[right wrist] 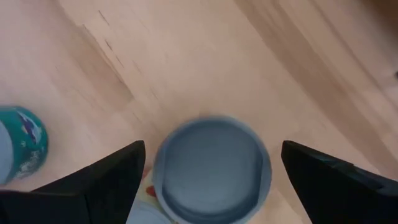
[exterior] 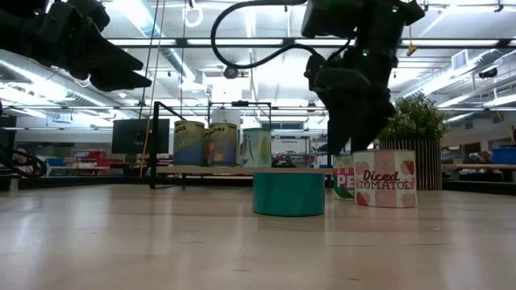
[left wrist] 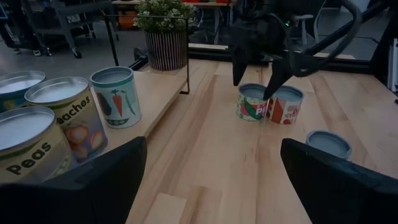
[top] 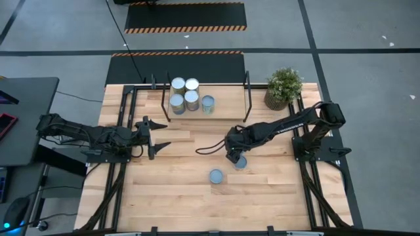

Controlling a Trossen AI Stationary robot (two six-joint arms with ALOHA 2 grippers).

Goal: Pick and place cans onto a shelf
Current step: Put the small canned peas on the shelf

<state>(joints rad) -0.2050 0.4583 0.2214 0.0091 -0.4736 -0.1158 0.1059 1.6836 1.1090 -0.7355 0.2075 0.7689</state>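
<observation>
A potted green plant (top: 283,87) in a striped pot stands at the far right corner of the light wooden worktop (top: 184,190). Beyond the far edge, black floor mats (top: 185,17) with orange-striped borders lie on grey floor, and a dark desk (top: 23,118) sits to the left.

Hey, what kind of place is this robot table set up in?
Probably a robotics lab or workshop: hazard-striped floor mats, exposed ceiling pipes and strip lights, and workbenches behind the table.

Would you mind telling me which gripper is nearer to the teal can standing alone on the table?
The right gripper: it hovers open just beside the teal can, over two other cans. The left gripper waits open, farther off toward the shelf.
</observation>
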